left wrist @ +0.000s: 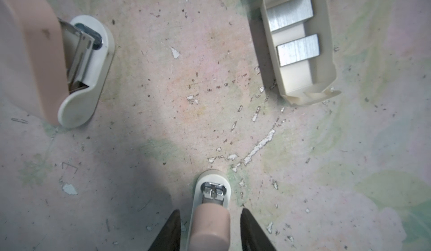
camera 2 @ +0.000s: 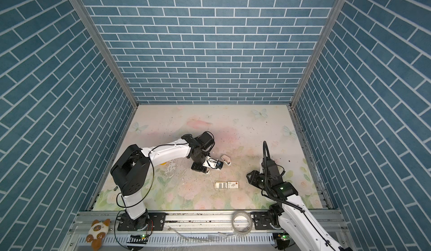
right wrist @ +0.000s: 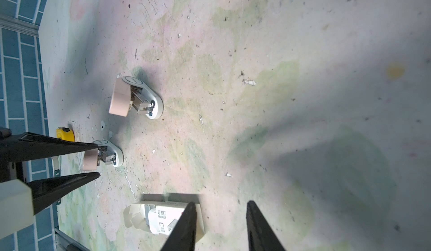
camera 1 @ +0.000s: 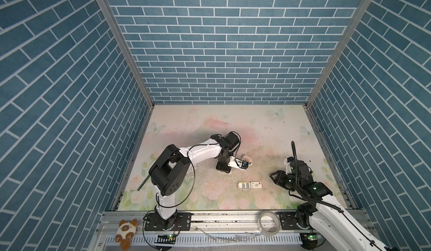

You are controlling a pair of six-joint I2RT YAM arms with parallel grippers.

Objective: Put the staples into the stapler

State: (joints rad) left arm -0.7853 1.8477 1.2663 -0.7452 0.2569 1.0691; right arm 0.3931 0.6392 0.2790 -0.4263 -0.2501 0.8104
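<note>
Two small pink-topped staplers with white bases lie on the floral mat. One stapler [left wrist: 211,224] [right wrist: 102,155] sits between the fingers of my left gripper [left wrist: 210,210] [camera 1: 224,169]. The jaws stand open, with a gap on each side of it. The other stapler [camera 1: 247,158] [camera 2: 225,159] [left wrist: 46,58] [right wrist: 135,98] lies apart, its top raised and its metal channel showing. The staples [left wrist: 290,12] are two silvery strips in the slid-out tray of the white carton [camera 1: 250,184] [camera 2: 227,185] [right wrist: 161,217]. My right gripper [right wrist: 221,202] [camera 1: 274,175] hovers open and empty beside the carton.
A yellow tape measure [right wrist: 65,133] lies to the left of the left gripper. A clear tape roll [camera 1: 268,224] and a plush toy [camera 1: 126,233] rest on the front rail. Blue brick walls [camera 1: 233,51] enclose three sides. Loose bent staples and flaked spots dot the mat.
</note>
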